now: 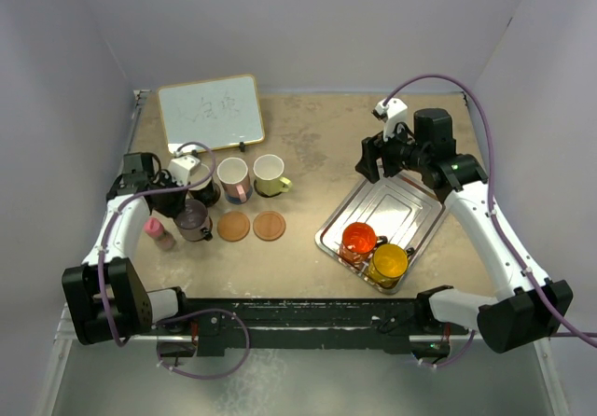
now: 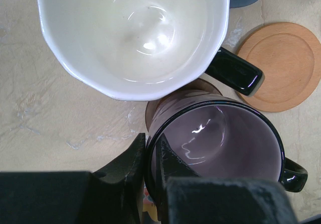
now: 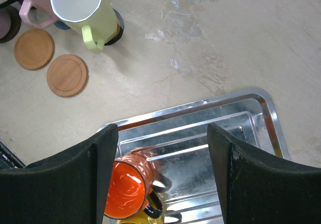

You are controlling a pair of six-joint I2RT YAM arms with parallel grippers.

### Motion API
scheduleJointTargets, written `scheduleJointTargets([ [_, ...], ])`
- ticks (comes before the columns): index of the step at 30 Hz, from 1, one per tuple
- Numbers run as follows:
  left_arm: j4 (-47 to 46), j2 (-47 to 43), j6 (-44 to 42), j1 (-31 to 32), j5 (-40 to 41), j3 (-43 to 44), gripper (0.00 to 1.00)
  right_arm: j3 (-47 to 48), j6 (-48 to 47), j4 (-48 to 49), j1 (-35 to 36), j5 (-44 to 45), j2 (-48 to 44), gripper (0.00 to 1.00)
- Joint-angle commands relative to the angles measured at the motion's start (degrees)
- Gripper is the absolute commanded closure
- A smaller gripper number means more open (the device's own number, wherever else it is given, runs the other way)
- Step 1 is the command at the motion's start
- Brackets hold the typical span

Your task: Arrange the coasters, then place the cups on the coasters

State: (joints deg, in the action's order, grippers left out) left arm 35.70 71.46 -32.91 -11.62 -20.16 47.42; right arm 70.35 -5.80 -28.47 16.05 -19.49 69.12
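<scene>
Left gripper (image 2: 149, 149) pinches purple mug (image 2: 220, 143) by its thin rim, jaws closed.
Right gripper (image 3: 161, 134) hangs above shiny metal tray (image 3: 261, 114), jaws wide and empty.

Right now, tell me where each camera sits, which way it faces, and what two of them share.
Top: above and behind, looking down on the table; both arms show.
Left wrist: straight down on the purple mug; left gripper clamps its rim.
Right wrist: down on the tray; right gripper open.
Shared: top and right wrist both show the tray.
</scene>
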Motion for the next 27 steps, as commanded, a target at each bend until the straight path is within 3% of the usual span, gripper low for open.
scheduleJointTargets([
  [1,-3.8,-0.5,-1.6,-0.7,-2.6,-0.5,0.97,0.1,-0.7,-0.1,-0.4,-1.7,0.1,0.26],
  [7,-3.9,0.0,-2.3,-0.7,-2.6,-0.8,0.97,0.1,-0.7,-0.2,-0.7,-2.2,0.2,0.26],
  [16,-3.2,-0.7,-3.5,-0.7,-1.3,-1.1,0.81,0.2,-3.0,0.1,-0.8,-0.6,0.5,0.25],
  [27,-0.7,-3.2,-3.8,-0.6,0.5,1.1,0.74,1.1,-5.2,-1.9,-0.8,-1.5,1.4,0.25],
])
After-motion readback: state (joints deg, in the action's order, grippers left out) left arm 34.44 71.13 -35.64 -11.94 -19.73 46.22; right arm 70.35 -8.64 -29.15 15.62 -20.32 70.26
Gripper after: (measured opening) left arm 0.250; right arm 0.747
